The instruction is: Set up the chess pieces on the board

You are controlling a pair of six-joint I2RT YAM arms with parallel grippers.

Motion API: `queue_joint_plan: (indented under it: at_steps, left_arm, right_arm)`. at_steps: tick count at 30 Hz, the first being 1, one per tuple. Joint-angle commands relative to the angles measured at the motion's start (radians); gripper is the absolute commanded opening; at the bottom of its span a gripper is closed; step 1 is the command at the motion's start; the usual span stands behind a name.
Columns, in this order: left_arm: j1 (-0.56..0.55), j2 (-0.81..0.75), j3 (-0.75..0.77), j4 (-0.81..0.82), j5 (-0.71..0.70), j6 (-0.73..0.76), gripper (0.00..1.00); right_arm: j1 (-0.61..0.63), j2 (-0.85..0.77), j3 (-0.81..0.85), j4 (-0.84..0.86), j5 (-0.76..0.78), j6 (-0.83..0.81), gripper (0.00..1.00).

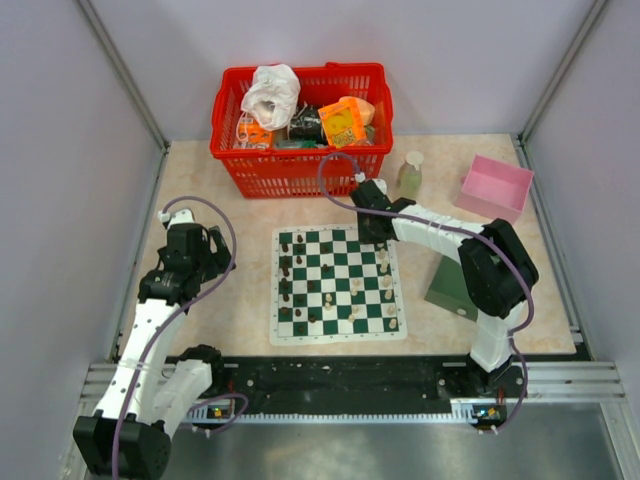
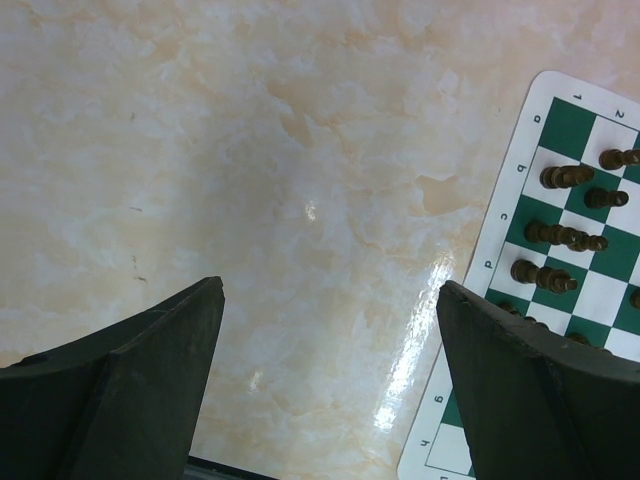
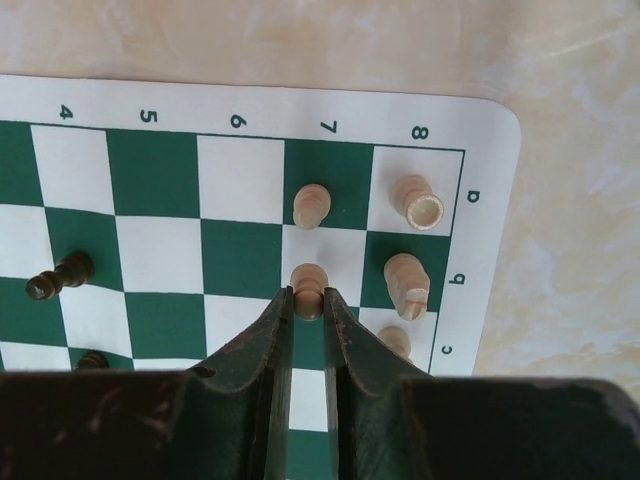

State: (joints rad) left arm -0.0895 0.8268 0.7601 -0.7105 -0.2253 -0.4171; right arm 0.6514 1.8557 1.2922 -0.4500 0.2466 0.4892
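While the right gripper hangs over the upper right corner of the board in the top view, its two fingers are pressed almost together around a cream piece. In the right wrist view this piece stands upright in the middle of the frame, near the column marked 7. Whether its foot touches the board I cannot tell. Four other cream pieces are close to it, above and to the right, and one of them, in the corner square, is a rook standing upright so that its round hollow top shows. Two dark brown pieces are in the lower left of that frame.

The left gripper is wide open and holds nothing. Between its fingers only the pale marble table is visible, and the edge of the board is at the right side of that frame, with several dark brown pieces on it.

In the top view the board lies flat in the centre of the table. The dark pieces are mostly along its left side and the cream ones along its right side. A red basket full of objects stands at the upper centre. A bottle and a pink box are at the upper right, and a dark green box lies under the right arm.
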Motion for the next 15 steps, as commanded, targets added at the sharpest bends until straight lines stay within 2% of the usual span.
queue_joint_plan:
  at_steps: [1,11,15]
  left_arm:
    - [-0.001,0.003,-0.001,0.032,-0.005,0.005,0.93]
    - [-0.001,0.001,-0.001,0.032,-0.006,0.005,0.93]
    - [-0.001,-0.002,-0.001,0.032,-0.006,0.005,0.93]
  right_arm:
    - [-0.001,0.019,0.016,0.017,0.039,-0.017,0.15]
    - [-0.001,0.054,0.021,0.031,0.026,-0.018,0.15]
    - [-0.001,0.051,0.021,0.030,0.014,-0.023,0.20]
